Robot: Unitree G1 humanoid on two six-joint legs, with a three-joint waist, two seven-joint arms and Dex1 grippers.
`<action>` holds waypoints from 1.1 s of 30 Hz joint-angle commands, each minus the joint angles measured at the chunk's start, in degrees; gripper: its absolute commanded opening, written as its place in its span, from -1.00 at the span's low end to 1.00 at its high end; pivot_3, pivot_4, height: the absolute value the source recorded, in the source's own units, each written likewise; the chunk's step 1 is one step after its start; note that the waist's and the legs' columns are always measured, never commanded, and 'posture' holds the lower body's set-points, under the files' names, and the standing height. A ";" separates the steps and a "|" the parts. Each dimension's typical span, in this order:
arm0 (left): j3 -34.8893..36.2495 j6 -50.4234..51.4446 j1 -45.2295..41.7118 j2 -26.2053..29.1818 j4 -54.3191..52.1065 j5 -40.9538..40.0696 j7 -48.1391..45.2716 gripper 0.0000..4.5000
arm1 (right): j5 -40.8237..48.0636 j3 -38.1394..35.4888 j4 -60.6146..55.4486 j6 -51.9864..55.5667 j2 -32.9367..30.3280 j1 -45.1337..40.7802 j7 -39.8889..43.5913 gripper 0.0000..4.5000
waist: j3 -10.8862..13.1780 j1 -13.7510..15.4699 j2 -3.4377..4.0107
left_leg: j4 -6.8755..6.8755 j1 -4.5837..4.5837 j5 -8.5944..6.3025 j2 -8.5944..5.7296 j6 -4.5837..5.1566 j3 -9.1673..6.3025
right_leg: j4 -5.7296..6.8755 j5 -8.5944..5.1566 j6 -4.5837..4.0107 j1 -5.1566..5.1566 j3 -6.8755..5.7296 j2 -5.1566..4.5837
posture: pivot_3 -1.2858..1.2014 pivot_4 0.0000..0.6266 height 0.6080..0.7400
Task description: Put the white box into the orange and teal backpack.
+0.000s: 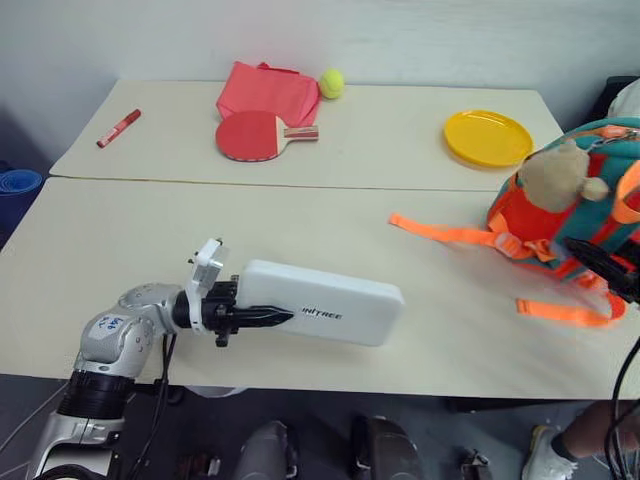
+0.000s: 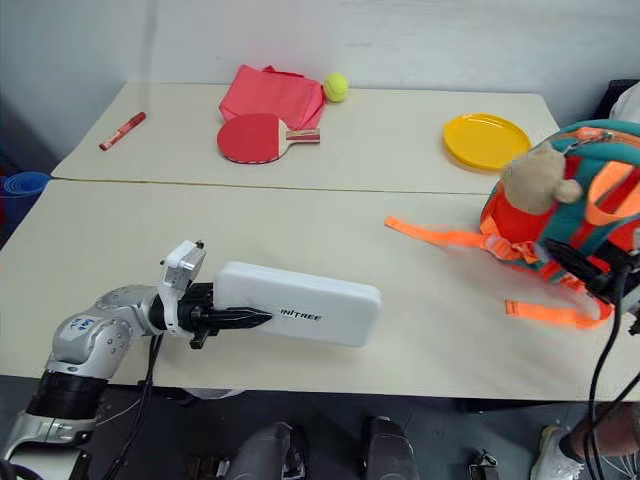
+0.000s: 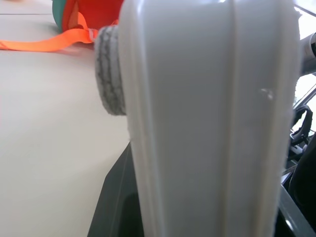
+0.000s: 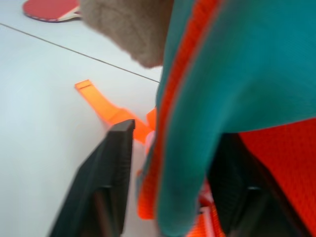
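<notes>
Two pale desks sit pushed together against a white wall. Near the front edge we've got the white box, our left claw clamped on its end. The orange and teal backpack is at the right edge, and our right claw is closing on its teal fabric.

The white box, flat with rounded corners and grey lettering, lies level, its near end pinched between the left gripper's black fingers. The orange and teal backpack stands upright, its teal fabric between the right gripper's fingers.
</notes>
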 commanded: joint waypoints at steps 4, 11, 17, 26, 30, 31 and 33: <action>4.92 1.11 -0.24 0.80 -1.73 -2.38 0.45 -0.41 | 0.10 3.09 -3.11 -1.29 3.67 -2.77 -0.42 -0.99 | 0.00 -0.16 0.00 | 0.06 -0.02 -0.02 -0.03 0.04 -0.01 | 0.01 0.03 0.05 0.02 0.01 -0.04 | 0.03 -0.52 1.00; 9.23 4.11 -2.81 0.00 1.81 -3.91 3.56 -0.41 | 4.72 8.91 -19.70 3.77 11.59 -2.83 -4.65 -0.99 | 0.01 -1.39 0.01 | -0.02 0.03 0.08 0.03 -0.14 -0.04 | 0.21 0.01 0.02 -0.05 0.02 0.00 | 0.03 -0.52 1.00; 11.52 4.35 -5.21 1.45 8.81 -2.10 3.54 -0.41 | 16.12 15.31 -38.99 15.70 16.42 -2.42 -11.43 -0.99 | 0.02 -1.67 0.01 | -0.15 0.01 0.09 0.04 -0.17 -0.05 | 0.27 -0.01 -0.01 -0.14 0.01 0.01 | 0.03 -0.52 1.00; 13.38 4.47 -5.86 3.94 11.97 -1.65 2.32 -0.41 | 44.12 14.29 -59.84 30.20 8.72 11.60 -18.34 -0.99 | 0.03 -1.17 -0.06 | 0.17 -0.79 0.07 -0.03 0.01 -0.08 | 0.36 0.01 0.01 -0.77 -0.06 -0.05 | 0.03 -0.52 1.00; 15.82 6.06 -4.11 4.38 8.83 -3.39 3.45 -0.41 | 45.57 7.89 -56.67 30.92 2.81 16.57 -17.01 -0.99 | 0.15 -1.05 -0.51 | 0.33 -0.80 -0.03 -0.04 0.18 -0.09 | 0.24 0.02 0.03 -0.72 -0.06 -0.08 | 0.03 -0.52 1.00; 16.62 6.90 -3.25 4.58 7.17 -4.19 3.74 -0.41 | 44.14 6.42 -54.93 30.72 1.87 17.22 -15.96 -0.99 | 0.16 -1.12 -0.53 | 0.39 -0.80 -0.06 -0.02 0.19 -0.09 | 0.24 0.03 0.05 -0.72 -0.04 -0.07 | 0.03 -0.52 1.00; 19.31 10.75 -1.19 4.96 3.87 -7.45 5.42 -0.41 | 40.23 3.78 -50.68 29.99 -0.19 18.39 -12.69 -0.99 | 0.16 -1.11 -0.55 | 0.39 -0.78 -0.08 -0.03 0.22 -0.07 | 0.23 0.07 0.13 -0.69 0.03 -0.09 | 0.03 -0.52 1.00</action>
